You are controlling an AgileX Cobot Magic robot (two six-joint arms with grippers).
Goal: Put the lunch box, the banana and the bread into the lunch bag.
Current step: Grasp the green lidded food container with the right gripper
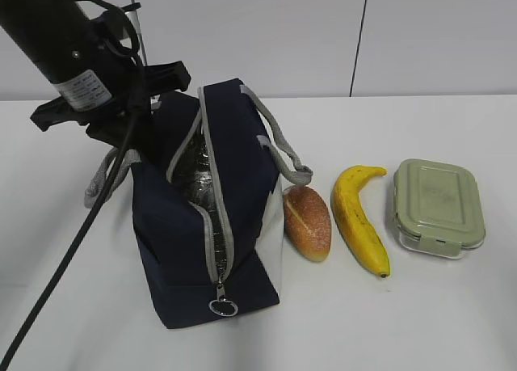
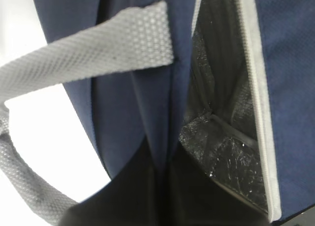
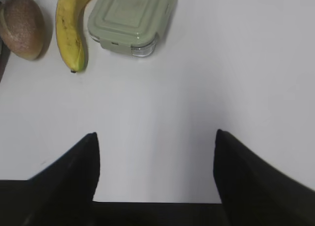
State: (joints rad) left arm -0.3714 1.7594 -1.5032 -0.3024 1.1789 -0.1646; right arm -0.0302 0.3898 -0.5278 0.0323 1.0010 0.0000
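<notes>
With left tool [image 1: 121, 116] pinched shut on lunch bag [image 1: 174, 250] edge, holding mouth open; right tool [image 3: 155, 152] spread, empty, over tabletop [image 3: 236, 78]; bread [image 3: 22, 26], banana [image 3: 69, 34], lunch box [image 3: 132, 19] lined up ahead-left; next likely reaching forward for lunch box

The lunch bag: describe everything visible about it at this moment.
The lunch bag is navy-blue fabric with a grey zipper, metal ring pull and grey webbing handles. It stands on the white table, unzipped, its mouth gaping to show crinkled silvery lining. The left gripper is shut at its far-left edge, apparently pinching the fabric. The bread lies close against its right side.
</notes>
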